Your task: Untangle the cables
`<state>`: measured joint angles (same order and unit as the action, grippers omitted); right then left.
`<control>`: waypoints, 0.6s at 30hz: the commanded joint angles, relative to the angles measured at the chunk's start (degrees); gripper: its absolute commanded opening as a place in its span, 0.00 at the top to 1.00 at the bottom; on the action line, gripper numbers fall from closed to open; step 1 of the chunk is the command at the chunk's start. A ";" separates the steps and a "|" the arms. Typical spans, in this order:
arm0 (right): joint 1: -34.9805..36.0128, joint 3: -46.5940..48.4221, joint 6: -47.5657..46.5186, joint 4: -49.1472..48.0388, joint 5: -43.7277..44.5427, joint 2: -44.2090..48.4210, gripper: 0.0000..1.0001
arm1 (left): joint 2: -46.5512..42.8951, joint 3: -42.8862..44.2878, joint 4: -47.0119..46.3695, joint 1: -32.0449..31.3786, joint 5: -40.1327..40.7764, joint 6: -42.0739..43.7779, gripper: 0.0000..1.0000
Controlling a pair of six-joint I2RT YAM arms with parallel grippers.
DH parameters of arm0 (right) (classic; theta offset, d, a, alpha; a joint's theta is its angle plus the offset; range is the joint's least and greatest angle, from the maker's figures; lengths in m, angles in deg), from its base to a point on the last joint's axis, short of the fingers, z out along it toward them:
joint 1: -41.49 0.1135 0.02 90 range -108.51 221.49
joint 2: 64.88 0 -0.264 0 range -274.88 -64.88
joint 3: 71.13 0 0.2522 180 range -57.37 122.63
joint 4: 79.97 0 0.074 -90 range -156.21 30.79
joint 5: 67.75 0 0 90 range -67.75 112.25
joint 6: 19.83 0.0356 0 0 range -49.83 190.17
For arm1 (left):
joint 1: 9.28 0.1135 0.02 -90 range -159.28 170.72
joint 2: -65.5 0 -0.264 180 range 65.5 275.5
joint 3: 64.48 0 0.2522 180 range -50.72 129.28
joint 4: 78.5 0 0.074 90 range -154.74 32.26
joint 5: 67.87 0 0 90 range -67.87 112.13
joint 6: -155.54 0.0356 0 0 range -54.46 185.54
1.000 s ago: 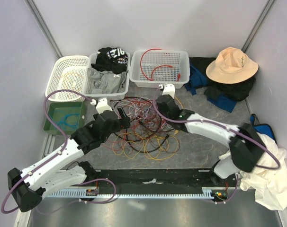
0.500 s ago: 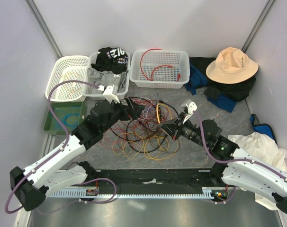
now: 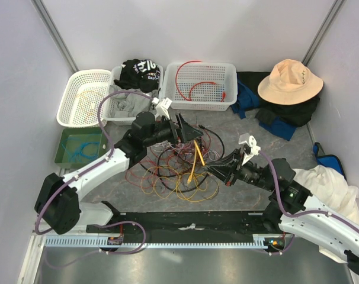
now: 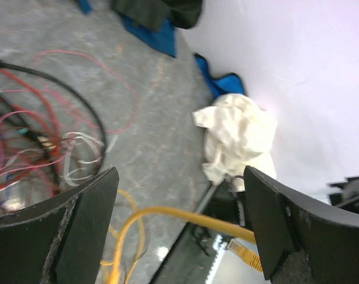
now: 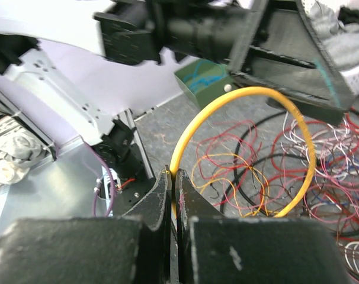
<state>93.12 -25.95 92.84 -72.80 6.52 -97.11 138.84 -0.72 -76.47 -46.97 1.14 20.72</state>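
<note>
Since half a second ago the left gripper (image 3: 189, 131) has been swinging right and farther from its base, out over the far side of the cables (image 3: 167, 177), while the right gripper (image 5: 174, 180) has been drawing back toward the near edge. Between them a thick yellow cable (image 3: 195, 157) is now rising out of the heap as a tall loop. The left gripper's jaws are standing wide apart and gripping nothing, though in its wrist view the yellow cable is crossing the gap between them, with its plug hanging close by. The right gripper is pinching that same cable tightly between closed fingers. One strand seems to be coming free, yet its lower run is lying among thin red, orange and black wires in the middle of the table, so pulling harder is likely to drag the neighbours along. At the far left a white basket (image 3: 70, 100) and a green tray (image 3: 64, 148) are each holding a cable. A clothes basket (image 3: 157, 112) is sitting just behind the left gripper, and a third basket (image 3: 227, 77) is holding a red cable (image 3: 188, 77). Well right of the heap, a hat (image 3: 289, 80) and a white cloth (image 3: 327, 183) are lying clear of the work.
</note>
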 commanded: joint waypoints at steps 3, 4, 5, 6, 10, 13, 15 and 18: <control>0.22 0.13 -1.32 -0.27 -2.56 2.78 1.00 | 6.02 -1.38 -16.91 3.15 -14.68 -15.35 0.08; 0.22 0.05 -1.49 0.08 -2.21 2.87 1.00 | 7.42 -1.83 -20.93 3.76 -17.13 -16.78 0.10; 0.13 0.05 -1.49 0.61 -2.12 2.96 1.00 | 7.95 -2.18 -22.19 3.94 -18.02 -17.92 0.11; 0.22 0.05 -1.76 0.79 -2.03 3.13 1.00 | 8.31 -2.71 -23.07 4.46 -18.81 -19.59 0.11; 0.13 0.57 -2.37 2.28 -1.15 3.92 1.00 | 6.82 -4.64 -22.82 6.49 -19.97 -18.29 0.12; 0.22 1.27 -1.94 3.07 0.25 4.72 1.00 | 2.35 -7.10 -21.24 7.90 -17.77 -12.68 0.10; 0.13 1.71 -0.80 3.07 0.78 4.89 1.00 | -1.68 -7.63 -15.81 7.72 -13.75 -4.11 0.07; 0.13 3.03 1.66 2.90 1.05 4.63 1.00 | -7.57 -10.00 -9.72 7.63 -4.28 4.88 0.05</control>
<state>93.12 -25.93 92.36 -68.74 6.39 -92.67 140.02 -8.76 -91.09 -39.19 -12.92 10.99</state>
